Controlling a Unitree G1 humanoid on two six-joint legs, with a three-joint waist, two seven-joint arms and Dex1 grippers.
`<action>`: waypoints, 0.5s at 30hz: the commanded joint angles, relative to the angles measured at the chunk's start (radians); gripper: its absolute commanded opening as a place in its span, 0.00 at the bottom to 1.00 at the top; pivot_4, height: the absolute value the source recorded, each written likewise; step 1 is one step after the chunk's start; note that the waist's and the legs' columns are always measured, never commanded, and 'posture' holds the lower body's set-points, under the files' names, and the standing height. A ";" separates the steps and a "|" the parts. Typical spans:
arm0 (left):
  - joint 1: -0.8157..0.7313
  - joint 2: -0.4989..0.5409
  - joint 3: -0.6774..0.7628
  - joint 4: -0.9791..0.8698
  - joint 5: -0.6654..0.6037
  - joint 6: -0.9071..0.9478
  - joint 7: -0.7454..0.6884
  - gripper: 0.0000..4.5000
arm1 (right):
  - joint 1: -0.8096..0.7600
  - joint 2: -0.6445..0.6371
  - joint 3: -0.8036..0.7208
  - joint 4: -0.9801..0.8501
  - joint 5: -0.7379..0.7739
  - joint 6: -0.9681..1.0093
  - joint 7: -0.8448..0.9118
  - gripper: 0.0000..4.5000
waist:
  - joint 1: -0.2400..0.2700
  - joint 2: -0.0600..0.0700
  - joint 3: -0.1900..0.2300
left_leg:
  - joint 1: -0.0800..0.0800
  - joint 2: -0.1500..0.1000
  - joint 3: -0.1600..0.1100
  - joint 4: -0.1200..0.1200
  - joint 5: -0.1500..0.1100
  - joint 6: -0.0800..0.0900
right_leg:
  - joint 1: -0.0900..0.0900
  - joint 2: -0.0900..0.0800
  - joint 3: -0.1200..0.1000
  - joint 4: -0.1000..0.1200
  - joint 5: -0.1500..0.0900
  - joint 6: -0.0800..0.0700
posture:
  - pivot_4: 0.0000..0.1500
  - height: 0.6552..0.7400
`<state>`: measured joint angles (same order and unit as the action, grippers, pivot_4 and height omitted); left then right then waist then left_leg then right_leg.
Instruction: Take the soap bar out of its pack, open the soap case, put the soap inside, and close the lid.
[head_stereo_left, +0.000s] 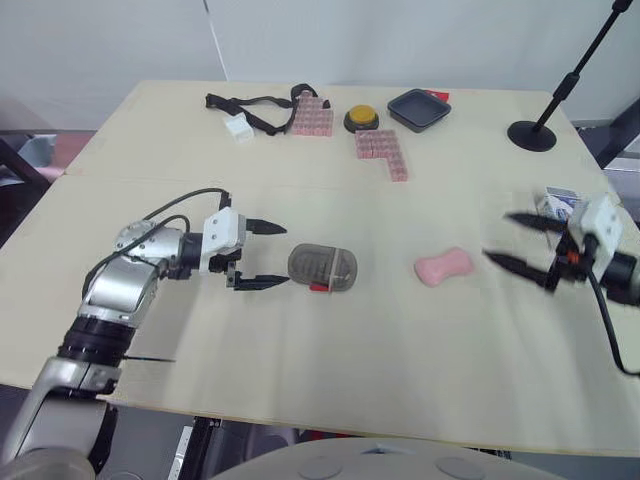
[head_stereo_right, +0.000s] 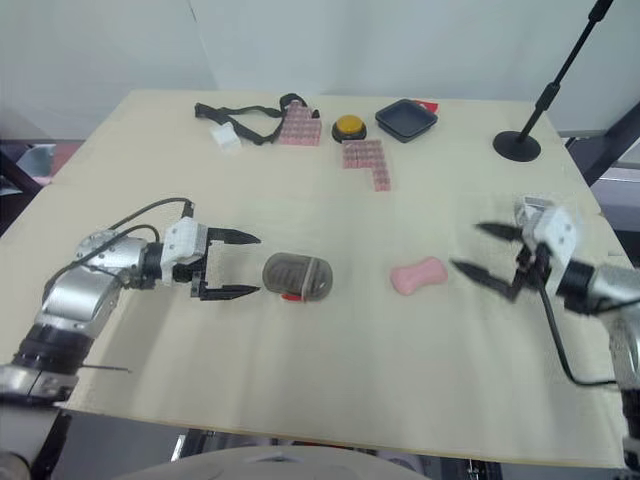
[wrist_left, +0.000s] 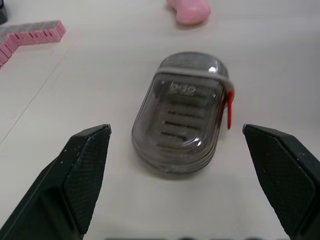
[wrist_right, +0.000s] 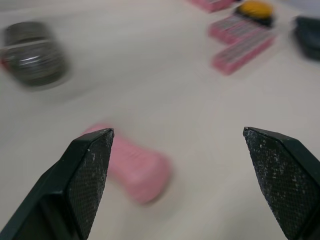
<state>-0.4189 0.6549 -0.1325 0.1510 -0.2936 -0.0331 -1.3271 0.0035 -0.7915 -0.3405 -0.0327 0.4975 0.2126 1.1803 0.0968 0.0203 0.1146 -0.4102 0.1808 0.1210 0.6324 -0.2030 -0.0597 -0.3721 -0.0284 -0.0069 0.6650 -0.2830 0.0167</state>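
Note:
A smoky translucent soap case (head_stereo_left: 322, 268) with a red clasp lies shut in the middle of the table, seen close in the left wrist view as the soap case (wrist_left: 182, 112). My left gripper (head_stereo_left: 264, 254) stands open just to its left, fingers pointing at it, not touching. A bare pink soap bar (head_stereo_left: 443, 267) lies to the case's right, also the soap bar (wrist_right: 132, 166). My right gripper (head_stereo_left: 518, 243) is open, a short way right of the soap, holding nothing. The white and blue soap pack (head_stereo_left: 561, 203) lies behind the right gripper.
At the back of the table lie a black strap (head_stereo_left: 250, 105), two pink block strips (head_stereo_left: 381, 154), a yellow button (head_stereo_left: 361, 119) and a dark tray (head_stereo_left: 419, 109). A black stand base (head_stereo_left: 531, 135) sits at the back right. The table edge runs close to the right gripper.

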 joint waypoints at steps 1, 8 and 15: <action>-0.076 -0.001 -0.032 0.048 0.022 -0.024 -0.065 1.00 | 0.016 -0.016 -0.015 0.029 0.022 -0.090 0.108 0.99 | -0.006 0.000 0.000 | 0.000 0.000 0.000 0.001 0.000 0.000 | 0.000 0.000 0.000 0.001 0.000 0.000 | 1.00 1.00; -0.176 -0.033 -0.101 0.152 0.072 -0.051 -0.139 1.00 | 0.020 -0.003 -0.005 0.090 0.038 -0.163 0.216 0.99 | -0.019 0.000 0.000 | 0.002 0.000 0.000 0.002 -0.001 0.004 | -0.001 -0.001 0.000 0.002 0.000 -0.001 | 1.00 1.00; -0.211 -0.076 -0.137 0.211 0.116 -0.073 -0.144 1.00 | 0.059 -0.003 0.038 0.113 0.001 -0.344 0.342 0.99 | -0.015 0.000 0.000 | -0.001 0.000 0.000 0.003 -0.002 0.006 | -0.002 -0.002 -0.002 0.003 0.000 -0.001 | 1.00 1.00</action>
<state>-0.6037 0.5759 -0.2708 0.3602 -0.1880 -0.0853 -1.4654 0.0708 -0.7904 -0.2888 0.0784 0.4944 -0.0967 1.5069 0.0823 0.0199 0.1148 -0.4115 0.1805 0.1209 0.6359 -0.2049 -0.0537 -0.3743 -0.0306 -0.0086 0.6674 -0.2834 0.0158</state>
